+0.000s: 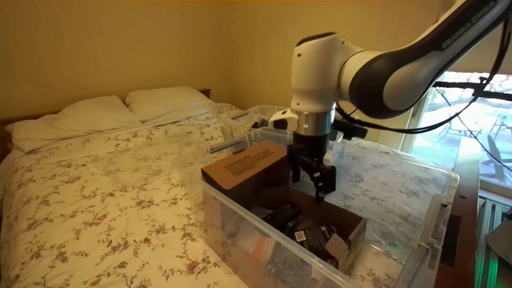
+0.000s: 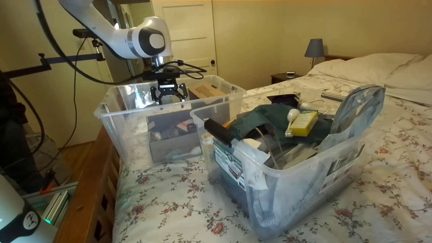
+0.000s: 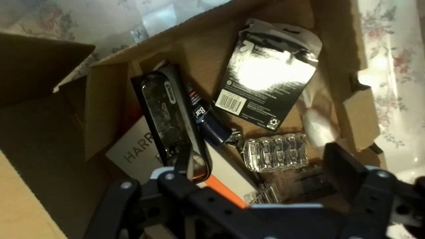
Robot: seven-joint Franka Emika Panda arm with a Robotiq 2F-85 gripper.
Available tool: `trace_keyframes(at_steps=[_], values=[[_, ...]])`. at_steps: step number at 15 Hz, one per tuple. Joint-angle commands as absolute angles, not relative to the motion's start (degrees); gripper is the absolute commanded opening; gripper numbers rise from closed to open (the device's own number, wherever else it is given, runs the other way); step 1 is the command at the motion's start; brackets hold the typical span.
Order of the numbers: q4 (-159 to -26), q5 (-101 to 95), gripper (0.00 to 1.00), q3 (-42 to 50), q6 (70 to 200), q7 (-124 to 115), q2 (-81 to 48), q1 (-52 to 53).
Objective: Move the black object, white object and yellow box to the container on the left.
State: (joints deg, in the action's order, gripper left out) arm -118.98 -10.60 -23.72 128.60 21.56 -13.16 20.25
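Note:
In an exterior view a yellow box [image 2: 304,123] and a white bulb-shaped object [image 2: 293,115] lie on dark green cloth in a clear container [image 2: 287,199]. A black brush-like object [image 2: 218,131] rests at its rim; I cannot tell whether it is the task's black object. My gripper [image 2: 171,100] is open and empty above the second clear container [image 2: 141,110], which holds a cardboard box [image 2: 175,146]. In the wrist view the gripper [image 3: 260,156] is over that box's contents: a black packet [image 3: 262,79], a black case [image 3: 169,122] and a clear ridged piece [image 3: 277,152].
Cardboard flaps [image 1: 248,164] stand up beside the gripper. The container's walls [image 1: 248,216] surround the box. Both containers stand on a flowered bed [image 1: 120,224]. A wooden bed edge [image 2: 84,189] runs alongside. A blue-grey bag [image 2: 361,108] sticks up from the fuller container.

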Motion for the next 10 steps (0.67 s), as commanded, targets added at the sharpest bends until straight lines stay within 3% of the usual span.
trace_keyframes(at_steps=[1,6,10], values=[[-128.9,-5.2,1.0,-23.5,128.6,14.0,1.4,20.0],[-133.0,-3.4,1.0,-20.5,124.9,5.6,15.4,19.6],[-129.9,-7.0,1.0,-19.9,122.7,2.8,16.0,18.8]])
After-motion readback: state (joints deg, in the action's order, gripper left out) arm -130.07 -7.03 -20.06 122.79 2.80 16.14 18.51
